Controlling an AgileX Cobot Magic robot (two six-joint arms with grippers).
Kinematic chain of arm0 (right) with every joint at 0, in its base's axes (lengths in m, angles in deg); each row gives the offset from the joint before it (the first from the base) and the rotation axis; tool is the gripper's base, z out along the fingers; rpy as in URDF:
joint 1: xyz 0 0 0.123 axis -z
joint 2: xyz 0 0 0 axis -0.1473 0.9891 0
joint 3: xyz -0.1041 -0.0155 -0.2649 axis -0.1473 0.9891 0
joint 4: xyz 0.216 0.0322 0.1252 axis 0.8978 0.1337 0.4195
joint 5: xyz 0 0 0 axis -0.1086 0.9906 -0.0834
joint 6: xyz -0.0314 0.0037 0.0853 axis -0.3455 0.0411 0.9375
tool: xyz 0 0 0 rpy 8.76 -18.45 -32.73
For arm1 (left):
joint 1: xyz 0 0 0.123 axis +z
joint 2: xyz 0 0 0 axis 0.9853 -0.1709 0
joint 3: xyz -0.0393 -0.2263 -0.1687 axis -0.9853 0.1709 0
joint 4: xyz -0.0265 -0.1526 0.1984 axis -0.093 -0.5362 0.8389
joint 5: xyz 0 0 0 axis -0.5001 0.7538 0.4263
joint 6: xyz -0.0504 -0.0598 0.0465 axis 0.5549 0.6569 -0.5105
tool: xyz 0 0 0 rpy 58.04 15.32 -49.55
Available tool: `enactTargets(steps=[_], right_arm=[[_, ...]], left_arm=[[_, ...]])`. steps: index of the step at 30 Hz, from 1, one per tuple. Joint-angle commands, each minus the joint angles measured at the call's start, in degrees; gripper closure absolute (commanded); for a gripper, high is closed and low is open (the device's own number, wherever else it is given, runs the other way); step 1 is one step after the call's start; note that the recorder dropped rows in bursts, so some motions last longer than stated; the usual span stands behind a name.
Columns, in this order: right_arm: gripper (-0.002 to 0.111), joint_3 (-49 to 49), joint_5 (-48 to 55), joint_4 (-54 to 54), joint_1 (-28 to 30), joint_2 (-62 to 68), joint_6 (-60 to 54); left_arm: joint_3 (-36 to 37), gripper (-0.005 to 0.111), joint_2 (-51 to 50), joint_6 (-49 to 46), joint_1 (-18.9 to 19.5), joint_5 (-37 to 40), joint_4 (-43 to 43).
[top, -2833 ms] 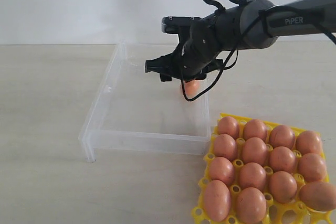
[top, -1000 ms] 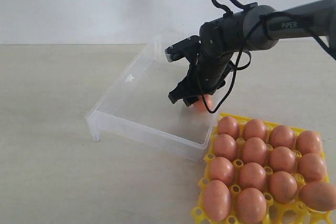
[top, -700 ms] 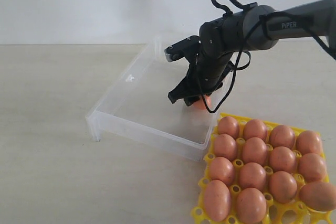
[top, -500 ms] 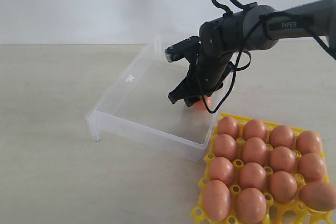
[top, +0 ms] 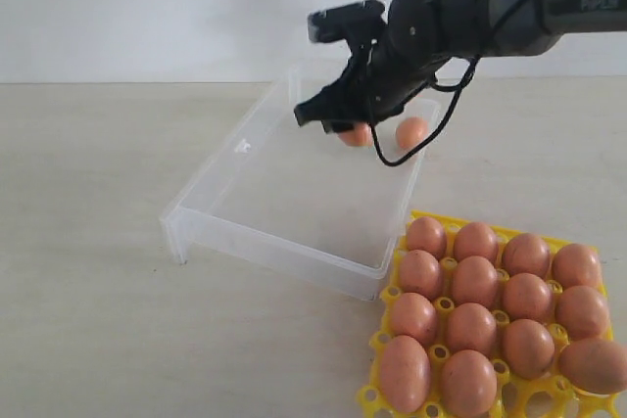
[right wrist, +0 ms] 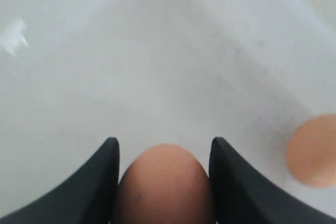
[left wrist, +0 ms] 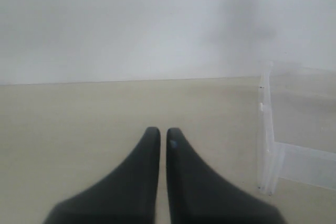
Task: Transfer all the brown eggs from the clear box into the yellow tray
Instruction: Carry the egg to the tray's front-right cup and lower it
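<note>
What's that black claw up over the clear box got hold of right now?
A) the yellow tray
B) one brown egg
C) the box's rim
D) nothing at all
B: the right gripper is clamped on either side of one brown egg, above the clear box.

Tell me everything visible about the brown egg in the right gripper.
This smooth, matte, orange-brown oval egg is clamped between the two black fingers of the right gripper, one pressing each side. It hangs above the floor of the clear plastic box, touching nothing but the fingers. A second brown egg lies apart from it on the box floor.
</note>
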Motion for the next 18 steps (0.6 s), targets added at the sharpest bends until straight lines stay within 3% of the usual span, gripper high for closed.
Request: enactTargets(steps=[1, 8, 11, 18], right_arm=[[0.108, 11.5, -18.9, 3.3, -1.2, -10.5, 0.5], [0.108, 49.5, -61.8, 6.4, -8.1, -31.3, 0.5], [0.108, 61.6, -67.3, 10.5, -11.8, -37.3, -0.9], [0.108, 79.4, -67.6, 16.4, -15.6, -47.3, 0.5]], left_arm=[[0.2, 0.103, 0.2, 0.0, -0.2, -0.1, 0.1], [0.2, 0.103, 0.2, 0.0, -0.2, -0.1, 0.1], [0.2, 0.103, 0.2, 0.0, -0.2, -0.1, 0.1], [0.2, 0.103, 0.2, 0.0, -0.2, -0.1, 0.1]])
